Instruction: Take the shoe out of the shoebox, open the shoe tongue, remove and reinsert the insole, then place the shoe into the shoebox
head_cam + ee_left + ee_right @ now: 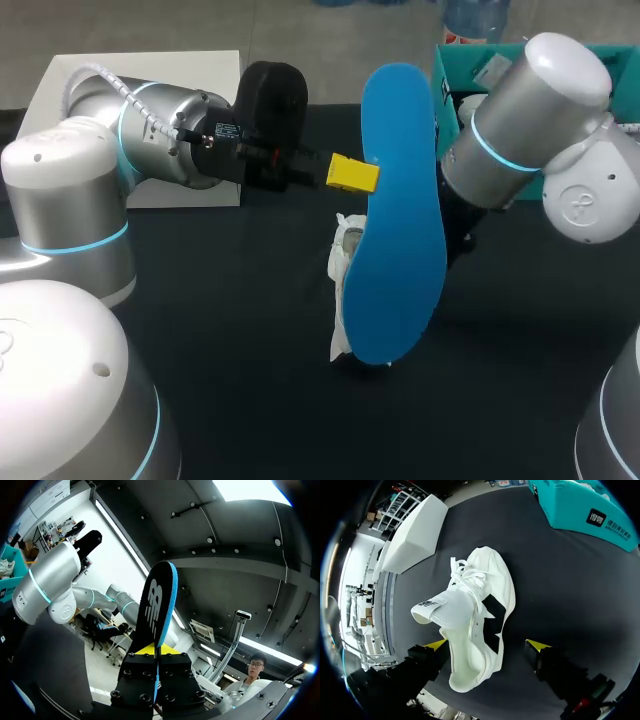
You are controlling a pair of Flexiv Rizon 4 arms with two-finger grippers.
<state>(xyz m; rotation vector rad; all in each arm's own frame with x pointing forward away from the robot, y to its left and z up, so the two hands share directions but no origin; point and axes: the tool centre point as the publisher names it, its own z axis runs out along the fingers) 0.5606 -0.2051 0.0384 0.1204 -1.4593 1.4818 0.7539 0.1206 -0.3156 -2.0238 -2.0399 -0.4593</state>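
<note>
The blue insole (400, 210) is out of the shoe and up in the air, standing nearly on end above the middle of the table (200, 300), blue underside to the head camera. The left gripper (158, 650) has its fingers clamped on one long edge of it, partway along, one from each side, with the rest reaching past the fingers both ways. The left arm (150, 130) reaches in level from the left.

Below the insole, the white shoe (480, 625) lies on the dark table, its tongue (437, 609) pulled out and folded up. The right gripper (487, 646) hangs over it with fingers spread wide, the heel end between them, one tip close against the shoe and the other well clear. The right arm (520, 110) angles down from the right. Behind the shoe, the teal shoebox (580, 510) sits at one far corner and a white box (415, 535) at the other.
</note>
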